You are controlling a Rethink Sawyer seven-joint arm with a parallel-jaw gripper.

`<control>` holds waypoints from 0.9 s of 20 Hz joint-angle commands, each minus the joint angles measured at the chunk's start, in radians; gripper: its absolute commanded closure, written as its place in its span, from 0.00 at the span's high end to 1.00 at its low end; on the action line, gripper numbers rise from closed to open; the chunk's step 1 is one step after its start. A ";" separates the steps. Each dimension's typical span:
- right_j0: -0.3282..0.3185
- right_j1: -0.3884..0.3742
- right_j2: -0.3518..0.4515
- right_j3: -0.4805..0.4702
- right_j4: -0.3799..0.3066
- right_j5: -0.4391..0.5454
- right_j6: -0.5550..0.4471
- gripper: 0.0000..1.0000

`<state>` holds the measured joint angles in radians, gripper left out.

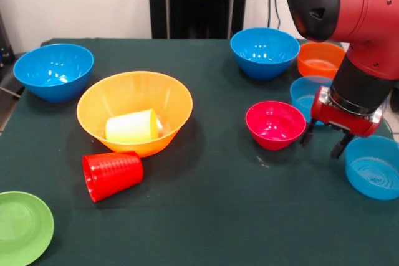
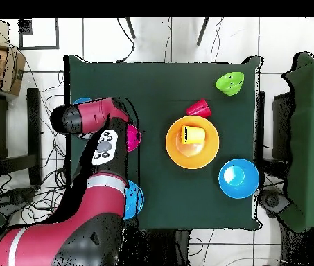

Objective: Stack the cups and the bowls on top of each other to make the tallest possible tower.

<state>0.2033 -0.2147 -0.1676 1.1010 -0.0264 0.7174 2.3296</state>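
Observation:
The big yellow-orange bowl (image 1: pixel 98 111) stands left of centre with the yellow cup (image 1: pixel 131 127) lying on its side inside it. The red ribbed cup (image 1: pixel 112 174) lies on its side on the cloth just in front of that bowl. My gripper (image 1: pixel 323 142) is open and empty, low between the pink-red bowl (image 1: pixel 275 124) and a pale blue bowl (image 1: pixel 374 167). A second pale blue bowl (image 1: pixel 303 93) sits behind it, partly hidden. In the overhead view the arm covers the gripper; the big bowl (image 2: pixel 211 147), yellow cup (image 2: pixel 193 134) and red cup (image 2: pixel 198 108) show.
A deep blue bowl (image 1: pixel 53 71) stands at the far left and another (image 1: pixel 264 52) at the back. An orange bowl (image 1: pixel 320 59) sits back right. A light green plate (image 1: pixel 22 225) lies at the front left corner. The arm's elbow (image 1: pixel 349 4) hangs over the right side.

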 commanded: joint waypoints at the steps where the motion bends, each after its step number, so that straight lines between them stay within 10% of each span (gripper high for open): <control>1: -0.035 -0.018 0.124 0.043 -0.039 -0.079 -0.065 1.00; 18: -0.147 -0.400 0.210 0.390 -0.073 0.011 -0.236 1.00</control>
<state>0.0999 -0.4931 -0.0947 1.3476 -0.0266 0.6964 2.3296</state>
